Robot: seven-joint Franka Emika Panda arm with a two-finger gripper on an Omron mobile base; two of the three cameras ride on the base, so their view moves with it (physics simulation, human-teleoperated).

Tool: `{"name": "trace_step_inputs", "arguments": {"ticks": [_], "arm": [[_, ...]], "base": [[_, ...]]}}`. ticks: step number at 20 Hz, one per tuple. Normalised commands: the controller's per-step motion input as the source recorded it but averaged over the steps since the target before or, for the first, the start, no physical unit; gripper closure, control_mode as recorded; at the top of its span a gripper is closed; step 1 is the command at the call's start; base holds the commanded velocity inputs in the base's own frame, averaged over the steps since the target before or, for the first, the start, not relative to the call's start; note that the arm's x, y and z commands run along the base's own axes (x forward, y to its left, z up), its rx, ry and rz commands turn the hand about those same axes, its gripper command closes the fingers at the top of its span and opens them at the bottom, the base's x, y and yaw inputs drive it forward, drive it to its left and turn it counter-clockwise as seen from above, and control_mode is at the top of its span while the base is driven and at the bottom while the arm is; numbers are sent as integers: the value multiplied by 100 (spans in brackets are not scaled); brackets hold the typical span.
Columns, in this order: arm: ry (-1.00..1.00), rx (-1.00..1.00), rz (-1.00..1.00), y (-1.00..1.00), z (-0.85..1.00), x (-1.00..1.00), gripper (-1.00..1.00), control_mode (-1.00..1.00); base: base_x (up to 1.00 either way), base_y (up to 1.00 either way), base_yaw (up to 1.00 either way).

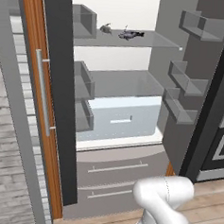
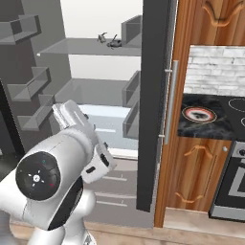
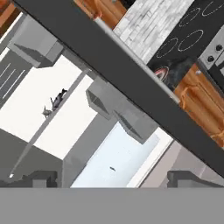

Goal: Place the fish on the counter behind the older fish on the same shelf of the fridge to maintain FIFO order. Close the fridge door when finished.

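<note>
With both fish sitting up on the top shelf (image 1: pixel 157 40) of the fridge (image 1: pixel 115 161), the placing part looks done to me. One dark fish (image 1: pixel 131 35) lies toward the front, and a smaller-looking grey one (image 1: pixel 106 28) sits just beside it, nearer the back wall; which is the older one, I cannot tell from here. Over on the right, the tabletop (image 2: pixel 210 127) carries a round plate (image 2: pixel 199 114) and no fish that I can see. The claw (image 3: pixel 111 180) hangs low and well clear of the shelf, its tips wide apart with nothing between them. Both fridge doors stand wide open, so what remains, I reckon, is swinging them shut, starting perhaps with the right door (image 2: pixel 154 105).
</note>
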Motion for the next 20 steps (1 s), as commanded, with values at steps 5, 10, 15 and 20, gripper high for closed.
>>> {"name": "trace_step_inputs", "arguments": {"ticks": [5,10,15,20], "arm": [[-28,22,11,-99,-24,54,-100,-100],[-19,23,15,-82,-32,60,-100,-100],[-11,21,20,-64,-37,67,-100,-100],[0,20,19,-60,-36,83,-100,-100]], "base": [[0,0,0],[0,0,0],[0,0,0],[0,0,0]]}}
